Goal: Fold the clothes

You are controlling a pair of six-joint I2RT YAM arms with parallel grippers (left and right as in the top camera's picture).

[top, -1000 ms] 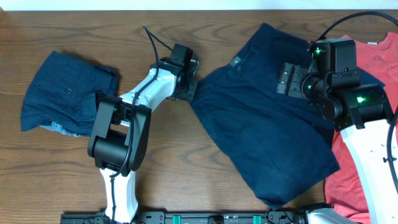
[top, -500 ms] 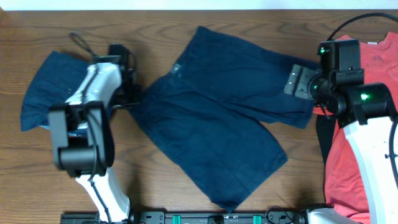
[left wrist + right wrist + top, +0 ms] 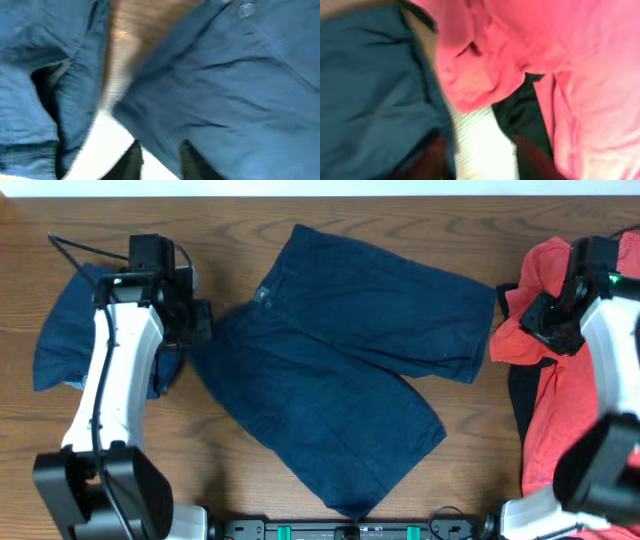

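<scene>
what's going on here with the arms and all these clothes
Two robot arms are handling laundry on a wooden table. One pair of navy shorts lies spread out in the middle, not yet folded. The left end effector is at its left edge near the waistband; the blurred wrist view doesn't show whether it grips. The right end effector is at a bunched coral-red T-shirt on the right, and is open. A second pair of navy shorts lies folded at far left.
</scene>
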